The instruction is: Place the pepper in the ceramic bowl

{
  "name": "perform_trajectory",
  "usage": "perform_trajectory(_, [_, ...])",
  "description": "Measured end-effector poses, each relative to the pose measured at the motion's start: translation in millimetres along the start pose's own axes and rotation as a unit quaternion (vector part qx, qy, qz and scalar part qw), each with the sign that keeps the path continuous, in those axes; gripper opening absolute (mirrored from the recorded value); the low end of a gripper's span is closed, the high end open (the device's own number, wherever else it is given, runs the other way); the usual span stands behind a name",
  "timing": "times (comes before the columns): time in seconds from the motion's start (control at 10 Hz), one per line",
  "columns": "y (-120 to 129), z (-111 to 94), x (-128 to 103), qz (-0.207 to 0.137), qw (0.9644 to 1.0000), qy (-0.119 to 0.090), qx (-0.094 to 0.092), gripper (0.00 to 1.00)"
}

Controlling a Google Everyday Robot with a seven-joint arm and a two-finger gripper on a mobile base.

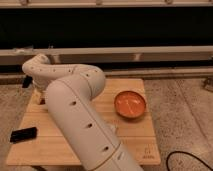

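Placement is not yet done: the round, shallow orange ceramic bowl (130,104) holds no pepper. The gripper (40,96) reaches down at the wooden table's (135,135) left edge, mostly hidden by the arm (75,107); its grip cannot be told.

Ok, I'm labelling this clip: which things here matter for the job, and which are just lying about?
Job: ceramic bowl; gripper, low at the table's left rear; pepper, out of sight.
Lying about: black device.
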Motion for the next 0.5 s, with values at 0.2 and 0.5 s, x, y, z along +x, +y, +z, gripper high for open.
perform_trajectory(0.2, [4,21,2,-0.006,0.9999,0.008,-0.008,0.80])
perform_trajectory(0.5, [13,44,2,-0.024,0.9994,0.023,-0.006,0.79])
